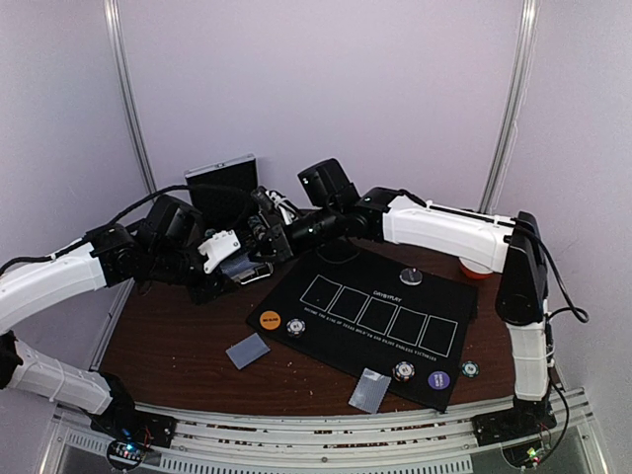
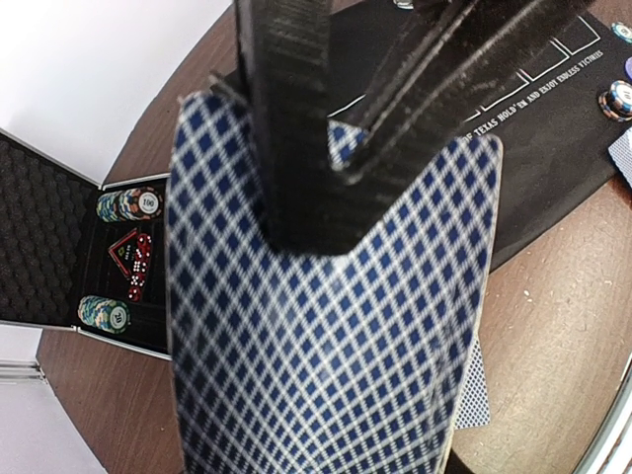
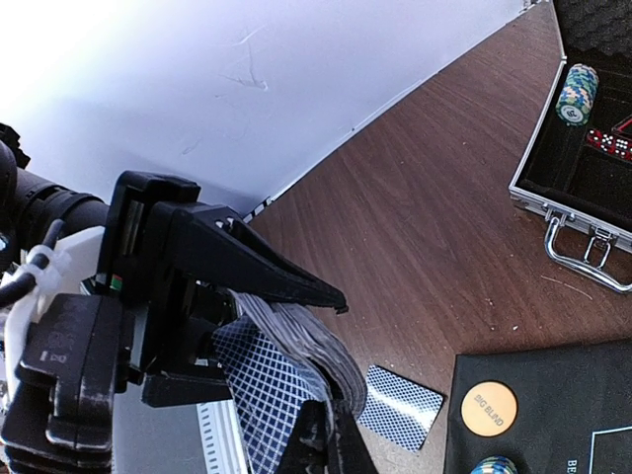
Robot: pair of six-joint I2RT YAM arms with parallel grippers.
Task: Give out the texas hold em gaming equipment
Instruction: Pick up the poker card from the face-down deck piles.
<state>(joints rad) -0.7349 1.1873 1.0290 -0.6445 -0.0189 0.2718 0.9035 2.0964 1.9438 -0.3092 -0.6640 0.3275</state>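
My left gripper is shut on a deck of blue-diamond-backed playing cards, which fills the left wrist view and hides its own jaws. In the right wrist view its black fingers clamp the fanned deck. My right gripper is shut on the edge of the deck's top card; its fingers reach in from above. Single cards lie on the table. Orange, dark silver and purple buttons and striped chips lie on or beside the mat.
The black mat with white rectangles covers the table's right half. An open aluminium case holding chips and red dice stands at the back left. An orange-and-white bowl sits behind the right arm. Both arms cross above the table's back left.
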